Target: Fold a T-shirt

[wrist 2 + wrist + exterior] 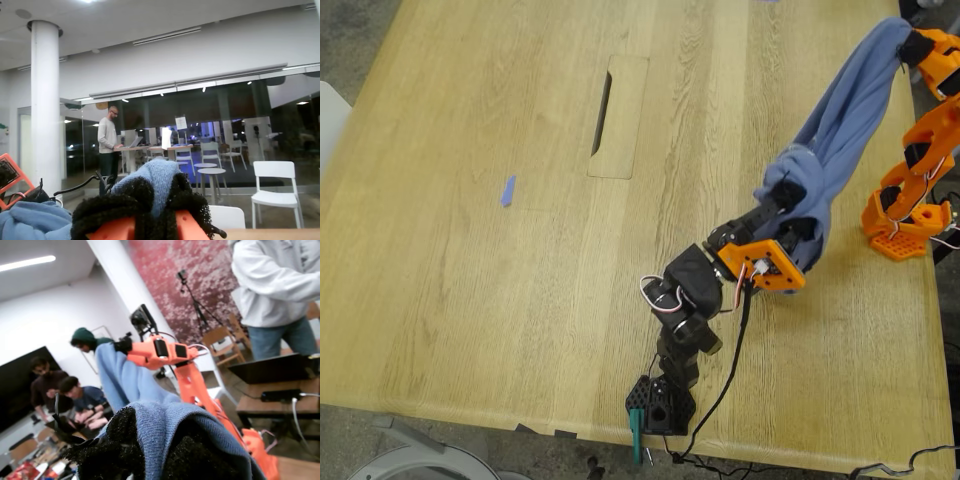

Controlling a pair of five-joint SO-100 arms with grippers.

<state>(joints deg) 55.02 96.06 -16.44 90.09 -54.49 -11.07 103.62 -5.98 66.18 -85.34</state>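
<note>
- My first gripper point(786, 192) is clamped on a bunched fold of the T-shirt point(842, 118); the cloth fills the space between its fuzzy black pads point(117, 437).
- My second gripper point(918, 46) is pinched shut on another bunch of the same shirt, higher up and well apart from the first.
- The shirt hangs between the two grippers as a twisted rope, clear of the table point(470, 300) for most of its length.
- You can expect it to handle as light, soft and limp. It will sag, twist and slide rather than hold a shape.
- I judge a hem, shoulder seam or sleeve edge a better hold than these mid-cloth bunches, so you can spread it flat.
- No container is in view; only a small blue scrap point(507, 191) lies on the table, far from both grippers.
</note>
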